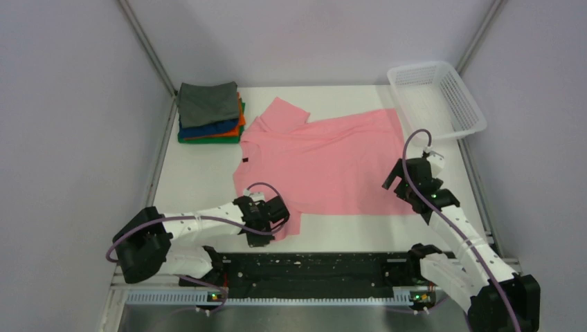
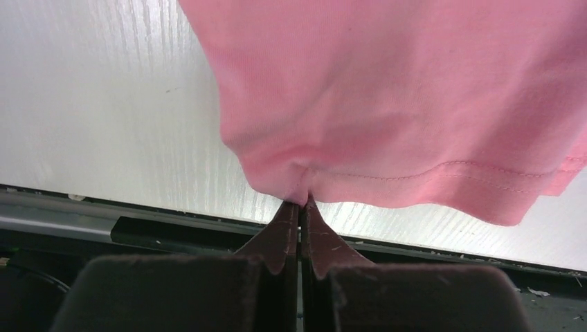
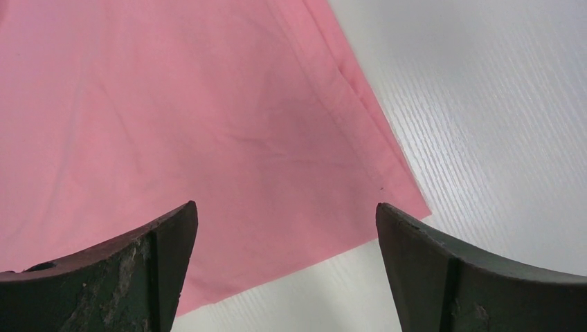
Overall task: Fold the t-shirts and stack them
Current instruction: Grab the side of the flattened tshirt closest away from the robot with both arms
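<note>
Left wrist view: left claw pinched tight on the soft pink cloth t-shirt edge. The right claw gapes empty over the hem corner and probably must grip it before folding.

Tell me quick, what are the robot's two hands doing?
Left gripper: shut on the edge of the pink t-shirt.
Right gripper: open, holding nothing.

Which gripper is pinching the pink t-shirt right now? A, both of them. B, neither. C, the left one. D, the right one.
C: the left gripper is shut on an edge of the pink t-shirt, while the right gripper hangs open above the shirt's corner, gripping nothing.
</note>
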